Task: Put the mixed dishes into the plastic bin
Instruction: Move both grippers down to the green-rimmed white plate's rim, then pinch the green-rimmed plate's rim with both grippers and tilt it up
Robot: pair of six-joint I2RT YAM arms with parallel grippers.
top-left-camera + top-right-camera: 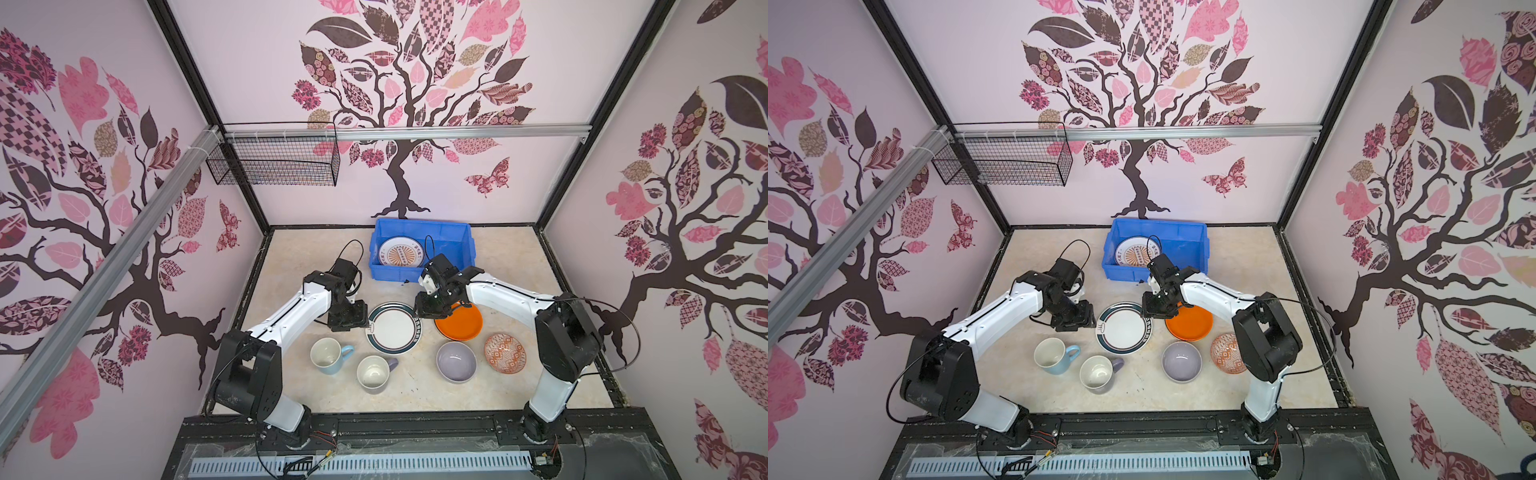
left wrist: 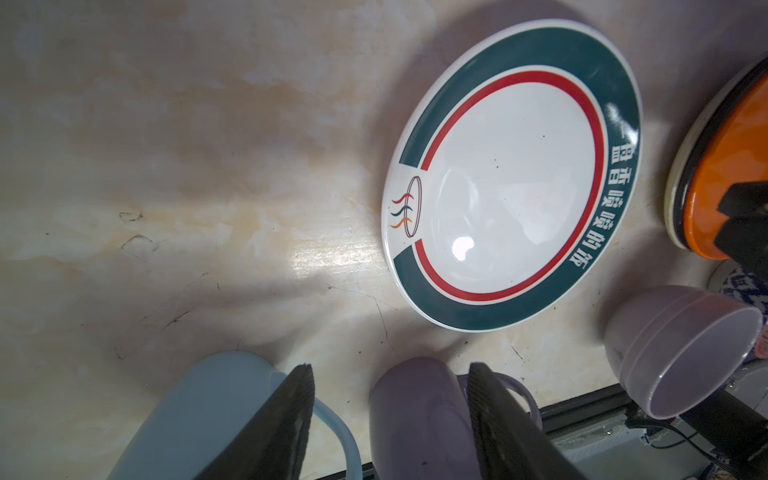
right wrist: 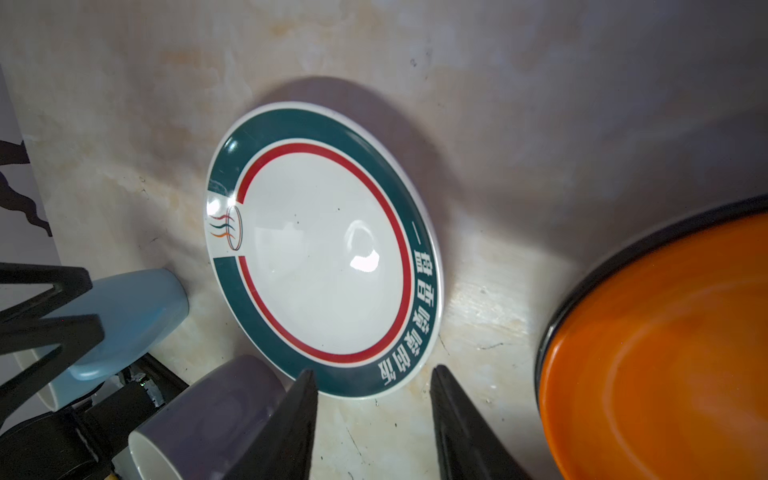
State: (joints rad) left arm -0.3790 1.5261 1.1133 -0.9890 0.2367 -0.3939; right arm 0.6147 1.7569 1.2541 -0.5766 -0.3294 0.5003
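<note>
- Left gripper (image 2: 390, 368) and right gripper (image 3: 374, 372) both gape empty, flanking the round glossy white plate with a dark-green rim (image 1: 392, 327), which lies flat on the marbled table (image 1: 291, 257).
- It seems best to slip one finger under its rim before pinching.
- Both arms reach forward with wrists bent down; the bright blue plastic bin (image 1: 399, 272) sits just beyond.

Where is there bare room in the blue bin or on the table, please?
Bin: right half, beside the sunburst plate. Table: right of the bin, and the front strip before the lavender mug and lavender bowl. Crowded around the dark-rimmed plate.
</note>
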